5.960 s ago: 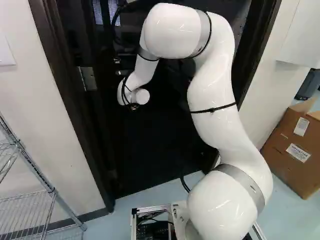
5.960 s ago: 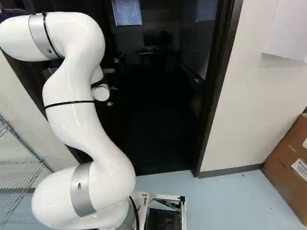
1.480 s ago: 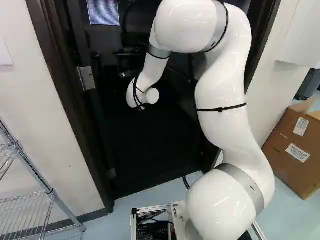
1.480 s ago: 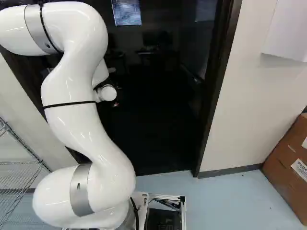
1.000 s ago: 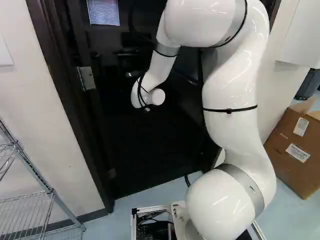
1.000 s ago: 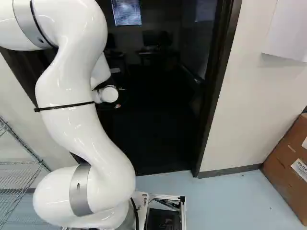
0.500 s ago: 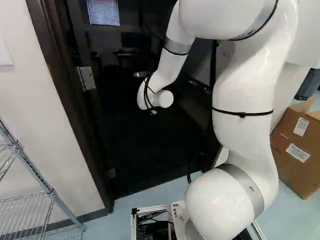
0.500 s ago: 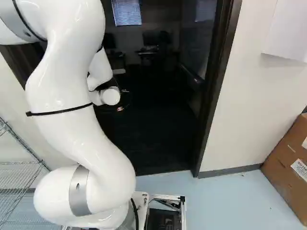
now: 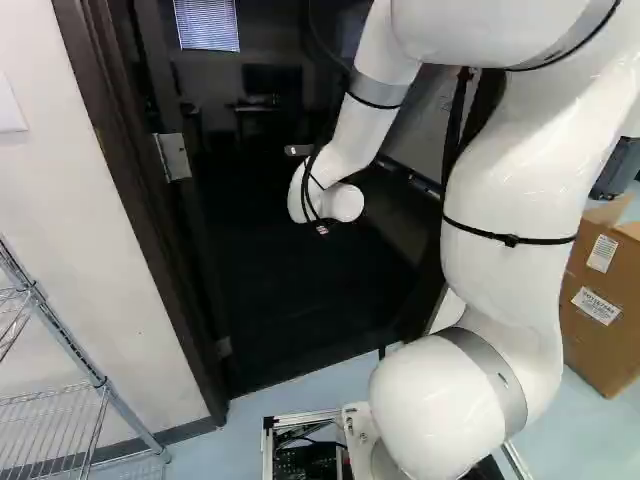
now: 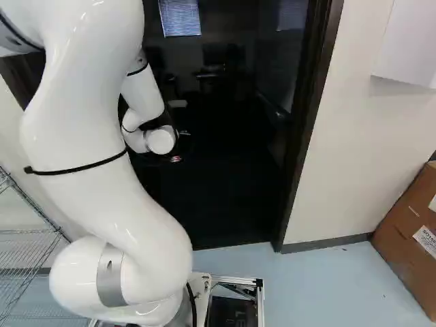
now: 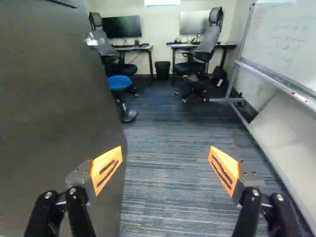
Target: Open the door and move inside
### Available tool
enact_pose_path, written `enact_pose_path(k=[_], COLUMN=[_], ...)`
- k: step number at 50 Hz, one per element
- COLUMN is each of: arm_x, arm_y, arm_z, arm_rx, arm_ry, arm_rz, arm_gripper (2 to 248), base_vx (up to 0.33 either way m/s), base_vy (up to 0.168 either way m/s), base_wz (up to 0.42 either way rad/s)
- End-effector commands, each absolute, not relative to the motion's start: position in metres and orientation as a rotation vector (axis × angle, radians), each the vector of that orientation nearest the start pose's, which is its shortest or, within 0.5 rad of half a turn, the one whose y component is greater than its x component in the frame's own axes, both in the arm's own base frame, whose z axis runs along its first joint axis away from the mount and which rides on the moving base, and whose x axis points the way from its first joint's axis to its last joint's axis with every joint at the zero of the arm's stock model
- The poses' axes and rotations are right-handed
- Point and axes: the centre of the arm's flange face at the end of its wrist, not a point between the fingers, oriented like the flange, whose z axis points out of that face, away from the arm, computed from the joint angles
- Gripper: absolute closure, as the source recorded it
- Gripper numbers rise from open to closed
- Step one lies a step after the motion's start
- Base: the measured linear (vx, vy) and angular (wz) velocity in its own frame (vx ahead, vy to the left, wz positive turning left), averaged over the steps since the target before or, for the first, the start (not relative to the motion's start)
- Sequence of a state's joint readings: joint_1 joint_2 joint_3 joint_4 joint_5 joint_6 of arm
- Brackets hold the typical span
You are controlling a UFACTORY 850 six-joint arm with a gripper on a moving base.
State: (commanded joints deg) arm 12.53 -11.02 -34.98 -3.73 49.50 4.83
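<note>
Wrist view: end effector (image 11: 165, 163) spread apart, door (image 11: 54, 108) beside it, carpet (image 11: 170, 123) ahead.

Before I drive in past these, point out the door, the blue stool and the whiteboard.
Door (image 11: 49, 108): wrist view, on its broad dark face.
Blue stool (image 11: 119, 82): wrist view, on its seat.
Whiteboard (image 11: 281, 39): wrist view, on its writing surface.

The white arm (image 10: 92, 143) bends before a dark doorway (image 10: 306, 129).
</note>
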Motion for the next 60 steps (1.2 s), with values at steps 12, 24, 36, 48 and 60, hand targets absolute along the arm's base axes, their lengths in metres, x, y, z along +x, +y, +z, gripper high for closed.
enact_pose_path(k=[12,24,36,48,60], arm_x=[0.443,0.426,0.410,0.408,0.408], arm_y=[0.087,0.068,0.053,0.051,0.051], arm_z=[0.394,0.394,0.394,0.394,0.394], arm_rx=[-2.388,-2.414,-2.432,-2.435,-2.435], arm_ry=[-0.180,-0.105,-0.055,-0.049,-0.049], arm_rz=[-1.758,-1.771,-1.781,-1.783,-1.783], arm_gripper=[3,3,3,3,3], base_vx=[0.000,0.000,0.000,0.000,0.000], base_vy=[0.000,0.000,0.000,0.000,0.000], base_wz=[0.000,0.000,0.000,0.000,0.000])
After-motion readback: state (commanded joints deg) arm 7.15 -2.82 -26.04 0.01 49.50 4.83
